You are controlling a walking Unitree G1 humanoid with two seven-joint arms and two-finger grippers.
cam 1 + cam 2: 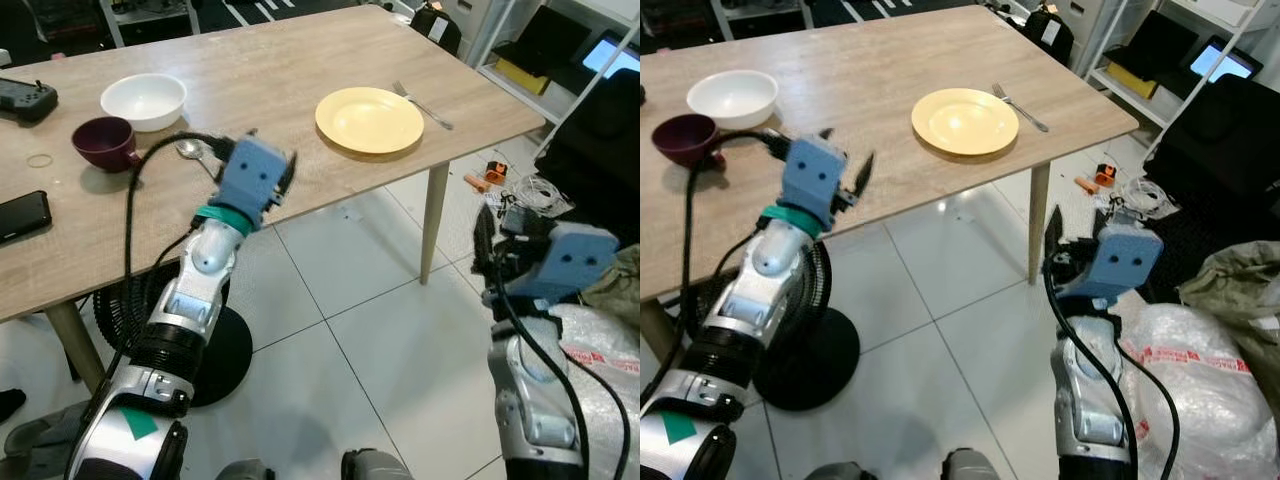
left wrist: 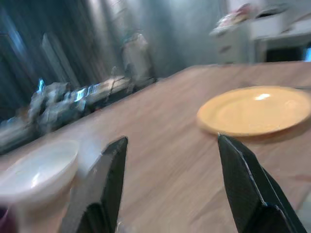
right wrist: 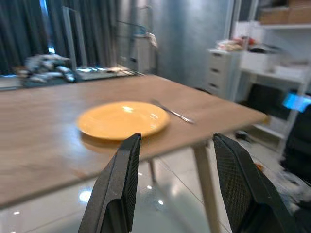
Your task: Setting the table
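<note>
We see the left arm raised and bent forward, its left gripper (image 2: 170,189) reaching just over the near edge of the wooden table (image 1: 270,90), fingers spread wide with nothing between them. The wrist view looks along those fingers (image 2: 245,184) across the tabletop. A black cable loops from the arm up over the table edge. The right arm is held lower, off the table's corner and above the tiled floor (image 1: 330,330); the right gripper (image 3: 180,184) also stands wide apart and empty, aimed at the table's near corner.

On the table, the yellow plate (image 1: 369,120) sits near the right end, with a fork (image 1: 422,104) lying just beside it on the far right side, apart from the rim. Toward the left end sit a white bowl (image 1: 144,100) and, just beside it, a maroon mug (image 1: 104,142). A spoon (image 1: 192,150) lies right of the mug, close to the left of the left gripper. A black phone (image 1: 22,215) lies at the left edge, and a dark controller-like device (image 1: 25,98) sits farther back.

Under the table stands a black fan (image 1: 185,330), behind the left arm. To the right, beside the right arm, are a plastic-wrapped bundle (image 1: 1180,380), loose cables and small orange items on the floor (image 1: 482,180).
</note>
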